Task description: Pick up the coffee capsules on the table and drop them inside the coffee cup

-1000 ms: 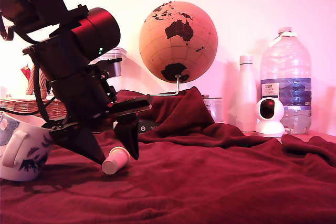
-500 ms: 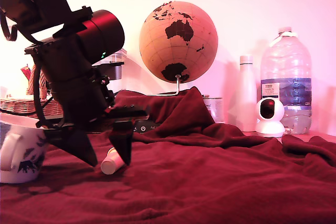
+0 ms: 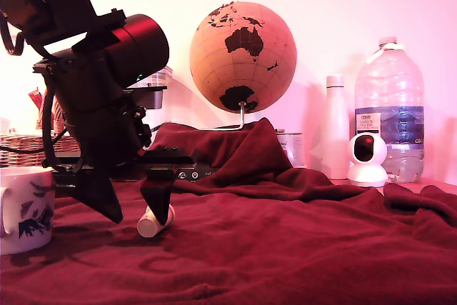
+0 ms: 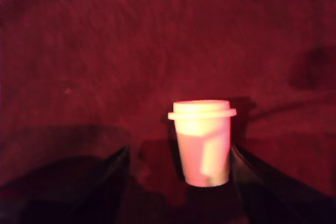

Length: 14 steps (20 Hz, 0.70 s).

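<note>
A small cream capsule (image 4: pixel 202 142) with a wide flat rim is lying on the red bench (image 3: pixel 300 248), right of the white cup (image 3: pixel 25 208) in the exterior view. The hand (image 3: pixel 132 208) is sitting wide open around it. No writing is showing clearly.

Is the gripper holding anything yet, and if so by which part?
Nothing is held. The gripper is open, its fingers straddling the coffee capsule, which lies on the table.

Cream capsule (image 4: pixel 202 142) on dark red cloth (image 3: pixel 300 248), white mug (image 3: pixel 25 208) with dark bluish prints
</note>
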{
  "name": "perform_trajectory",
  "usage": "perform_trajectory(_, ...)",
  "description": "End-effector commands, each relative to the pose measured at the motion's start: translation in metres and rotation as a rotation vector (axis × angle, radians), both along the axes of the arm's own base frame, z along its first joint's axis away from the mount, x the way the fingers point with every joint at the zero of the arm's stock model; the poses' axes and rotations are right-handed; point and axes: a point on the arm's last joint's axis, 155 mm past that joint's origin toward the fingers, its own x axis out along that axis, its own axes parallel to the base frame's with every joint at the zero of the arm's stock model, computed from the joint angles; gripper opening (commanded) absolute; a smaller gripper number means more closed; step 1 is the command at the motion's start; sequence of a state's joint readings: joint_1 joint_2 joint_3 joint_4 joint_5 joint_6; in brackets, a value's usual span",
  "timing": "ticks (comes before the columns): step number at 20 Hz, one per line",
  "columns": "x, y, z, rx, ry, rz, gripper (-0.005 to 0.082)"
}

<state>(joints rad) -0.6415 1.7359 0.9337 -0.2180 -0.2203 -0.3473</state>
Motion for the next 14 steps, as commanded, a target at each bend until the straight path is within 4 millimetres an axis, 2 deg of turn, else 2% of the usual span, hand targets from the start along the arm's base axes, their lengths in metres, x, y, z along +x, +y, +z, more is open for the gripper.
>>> perform_trajectory(1, 0.0, -0.004, 0.011, 0.007, -0.037, -0.011, 0.0546)
perform_trajectory(6, -0.003, -0.012, 0.015, 0.018, -0.062, -0.029, 0.0546)
perform_trajectory(11, -0.006, -0.027, 0.015, -0.086, -0.025, -0.032, 0.0545)
perform_trajectory(14, -0.003, -0.024, 0.014, -0.105, -0.014, -0.019, 0.0545)
